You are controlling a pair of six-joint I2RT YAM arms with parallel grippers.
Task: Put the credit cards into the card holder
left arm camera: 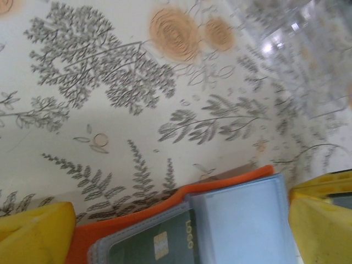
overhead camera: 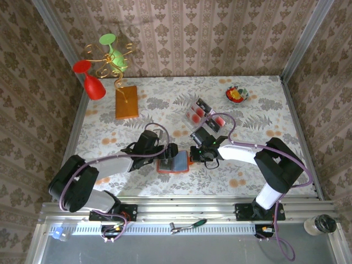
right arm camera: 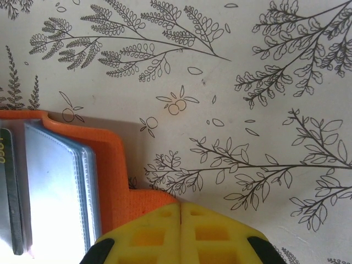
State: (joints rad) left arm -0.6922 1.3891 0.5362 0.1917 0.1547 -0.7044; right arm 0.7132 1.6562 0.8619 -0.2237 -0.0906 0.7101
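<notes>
Left gripper (overhead camera: 171, 152): jaws spread wide, straddling the holder's left side, with the arm reaching low over the table.
Card holder (overhead camera: 173, 164): lies open between both grippers, one dark card (left arm camera: 159, 245) in a sleeve. It looks light and floppy and will likely skate, so pin the orange cover.
Right gripper (right arm camera: 180, 231): fingers pressed together, tips at the orange edge.
Credit cards (overhead camera: 196, 114): in the clear tray (overhead camera: 187, 108) beyond. Thin, stiff and slick, so pinch one by an edge.

Open card holder (overhead camera: 173, 164) holds one dark card (left arm camera: 157, 245)

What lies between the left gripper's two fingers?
The open card holder, a dark credit card in its pocket, seen in the left wrist view.
</notes>
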